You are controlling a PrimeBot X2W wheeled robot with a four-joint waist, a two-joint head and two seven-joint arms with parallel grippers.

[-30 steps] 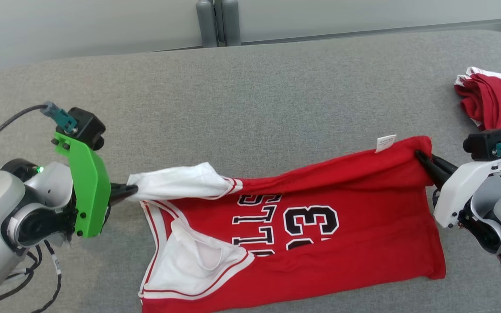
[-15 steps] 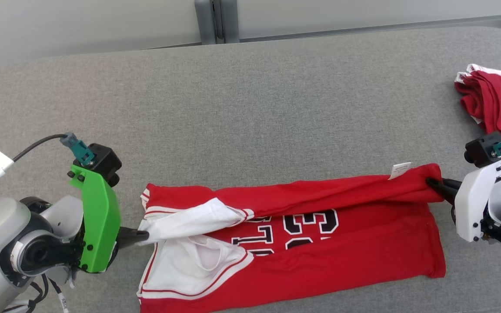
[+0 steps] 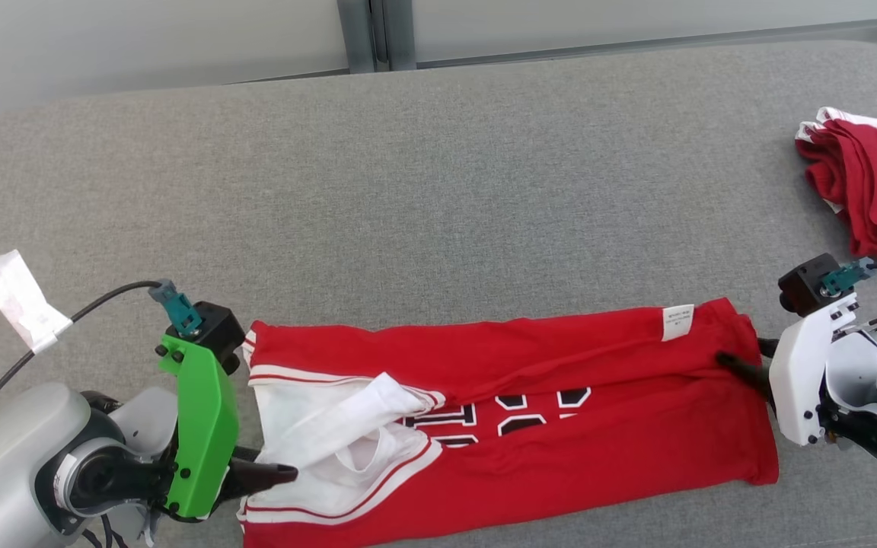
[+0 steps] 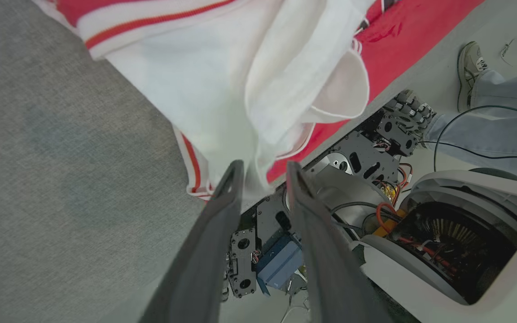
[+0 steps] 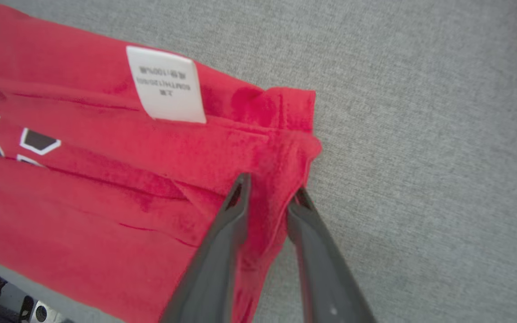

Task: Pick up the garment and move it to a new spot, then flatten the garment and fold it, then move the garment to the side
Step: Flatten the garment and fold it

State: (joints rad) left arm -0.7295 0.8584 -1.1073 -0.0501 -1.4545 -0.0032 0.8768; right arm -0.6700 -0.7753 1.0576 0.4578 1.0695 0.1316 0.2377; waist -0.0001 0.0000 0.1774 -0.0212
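Observation:
The red garment [image 3: 530, 449], a jersey with white trim and black numbers, lies folded lengthwise near the front edge of the grey padded table [image 3: 438, 190]. My left gripper [image 3: 286, 476] is at its white armhole end. In the left wrist view that gripper [image 4: 262, 172] is open, with white cloth [image 4: 222, 67] loose between the tips. My right gripper [image 3: 728, 359] rests on the hem end near the white label [image 3: 677, 322]. In the right wrist view that gripper [image 5: 269, 188] is open too, with a ridge of red cloth [image 5: 83, 179] between its fingers.
A second red and white garment [image 3: 872, 183] lies bunched at the table's far right. A strip of white tape [image 3: 20, 301] holds a cable at the left. Below the table edge, the left wrist view shows the robot's base [image 4: 420, 233] and a person's foot [image 4: 469, 72].
Both grippers carried the garment's far edge toward the near side and laid it over the numbers. Their jaws, shut on the cloth before, now stand parted.

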